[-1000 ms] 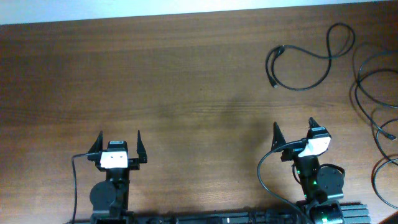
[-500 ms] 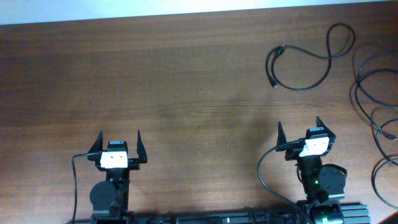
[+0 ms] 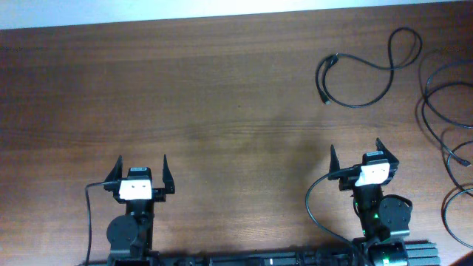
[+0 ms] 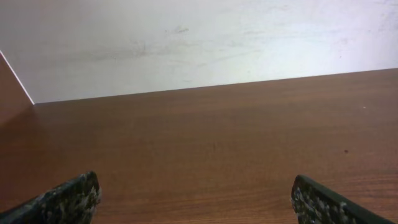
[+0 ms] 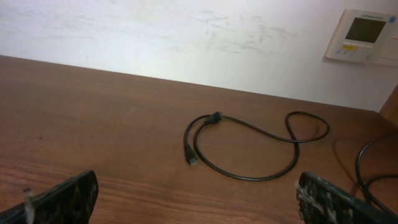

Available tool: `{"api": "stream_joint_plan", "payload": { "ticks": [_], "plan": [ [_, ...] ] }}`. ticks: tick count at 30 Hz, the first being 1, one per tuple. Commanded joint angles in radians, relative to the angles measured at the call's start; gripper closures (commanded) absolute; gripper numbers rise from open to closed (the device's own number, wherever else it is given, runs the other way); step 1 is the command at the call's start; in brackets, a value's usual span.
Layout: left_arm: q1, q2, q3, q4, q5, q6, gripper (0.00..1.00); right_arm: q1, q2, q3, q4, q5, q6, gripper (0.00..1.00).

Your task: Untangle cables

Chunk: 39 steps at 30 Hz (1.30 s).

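Currently both arms low at near edge of wooden table (image 3: 222,89), wrists level, pointing across it. Left gripper (image 3: 142,161) spread wide, nothing between fingers. Right gripper (image 3: 355,145) likewise spread, empty. Ahead of right gripper, well apart: single black cable (image 5: 216,117) in loose loop, plug ends near each other. More cables (image 3: 426,94) overlap in curves at table's right edge.
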Motion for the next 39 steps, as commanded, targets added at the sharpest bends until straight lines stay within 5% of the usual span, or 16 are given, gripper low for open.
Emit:
{"api": "stream_joint_plan", "payload": {
  "ticks": [1,39],
  "plan": [
    [0.006,-0.005,-0.002,-0.006,0.01,0.016,0.01,-0.027,-0.01,-0.005,-0.008,0.019,-0.002,0.0],
    [0.006,-0.004,-0.002,-0.006,0.01,0.016,0.01,-0.04,-0.006,-0.005,-0.008,0.019,-0.002,0.0]
  ]
}}
